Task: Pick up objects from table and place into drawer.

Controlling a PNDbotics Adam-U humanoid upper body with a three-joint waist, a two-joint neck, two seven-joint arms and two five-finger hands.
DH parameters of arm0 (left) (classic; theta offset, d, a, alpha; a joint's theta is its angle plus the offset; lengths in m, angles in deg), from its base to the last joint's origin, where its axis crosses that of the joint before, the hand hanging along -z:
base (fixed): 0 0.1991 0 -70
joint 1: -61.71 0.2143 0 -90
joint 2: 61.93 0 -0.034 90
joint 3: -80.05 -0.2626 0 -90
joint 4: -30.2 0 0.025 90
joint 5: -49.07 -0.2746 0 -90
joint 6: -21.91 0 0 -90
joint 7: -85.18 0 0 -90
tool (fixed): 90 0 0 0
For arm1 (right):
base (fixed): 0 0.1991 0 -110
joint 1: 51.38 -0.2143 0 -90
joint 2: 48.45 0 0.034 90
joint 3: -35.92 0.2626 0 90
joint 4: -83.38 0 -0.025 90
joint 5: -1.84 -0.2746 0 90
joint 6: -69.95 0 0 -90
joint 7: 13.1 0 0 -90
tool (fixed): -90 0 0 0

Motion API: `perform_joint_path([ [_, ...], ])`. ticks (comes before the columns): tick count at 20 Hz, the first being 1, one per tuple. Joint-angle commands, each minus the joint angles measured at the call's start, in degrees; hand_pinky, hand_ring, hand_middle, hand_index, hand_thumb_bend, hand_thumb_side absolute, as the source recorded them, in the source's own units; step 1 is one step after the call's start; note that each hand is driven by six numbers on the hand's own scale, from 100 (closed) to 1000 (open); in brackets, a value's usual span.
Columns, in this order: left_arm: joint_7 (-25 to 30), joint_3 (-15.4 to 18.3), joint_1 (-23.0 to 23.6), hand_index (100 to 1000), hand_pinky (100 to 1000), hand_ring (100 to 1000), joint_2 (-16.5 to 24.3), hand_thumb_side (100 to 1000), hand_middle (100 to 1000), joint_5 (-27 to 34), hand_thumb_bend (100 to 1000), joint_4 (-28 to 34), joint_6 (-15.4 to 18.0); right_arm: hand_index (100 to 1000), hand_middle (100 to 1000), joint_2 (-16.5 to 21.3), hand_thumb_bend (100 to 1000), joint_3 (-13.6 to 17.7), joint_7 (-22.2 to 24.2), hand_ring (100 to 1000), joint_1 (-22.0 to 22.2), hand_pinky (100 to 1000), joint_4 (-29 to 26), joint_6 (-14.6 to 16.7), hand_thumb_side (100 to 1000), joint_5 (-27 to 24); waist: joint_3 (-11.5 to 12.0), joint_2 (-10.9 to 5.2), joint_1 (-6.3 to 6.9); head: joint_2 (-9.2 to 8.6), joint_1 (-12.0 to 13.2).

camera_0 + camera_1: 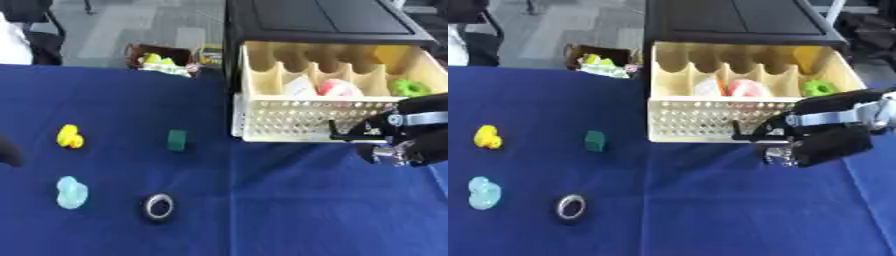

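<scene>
Four objects lie loose on the blue tabletop (289, 210), well left of the drawer: a yellow duck (70, 136), a green block (178, 140), a pale blue toy (71, 192) and a dark ring (158, 206). The cream drawer (710, 120) stands pulled open, its compartments exposed for loading; pink (748, 88) and green (819, 88) items already sit inside. The right robot hand (820, 142) hangs at the drawer's front right corner, well apart from the loose objects; whether its fingers are curled or straight cannot be told. The left robot hand (7, 151) barely shows at the left edge.

Open cream drawer (306, 120); yellow toy (70, 136), green block (178, 140) on table.
</scene>
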Motion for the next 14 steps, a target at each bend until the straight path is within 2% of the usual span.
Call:
perform_joint_path([
  [1, 0.27, 0.30, -0.31, 674, 554, 587, 0.62, 1000, 566, -0.29, 139, 1.12, -0.08, 950, 149, 2.74, 100, 2.07, 0.36, 329, 0.27, 304, -3.01, -1.32, 1000, -1.14, -0.15, -0.92, 0.11, -0.85, 0.03],
  [7, 0.47, 0.35, -0.31, 674, 555, 588, 0.54, 1000, 566, -0.52, 140, 1.12, -0.21, 949, 148, 3.09, 100, 5.42, 0.25, 334, 1.29, 326, -5.95, -2.12, 1000, -1.61, -0.42, -0.79, 0.22, -0.93, 0.23],
  [14, 0.79, 0.40, -0.23, 674, 556, 588, 0.47, 1000, 566, -0.79, 140, 1.12, -0.36, 947, 144, 3.10, 100, 7.33, -1.41, 330, 1.36, 328, -6.12, -0.28, 1000, -1.31, -0.56, -0.77, 0.23, -0.86, 0.33],
])
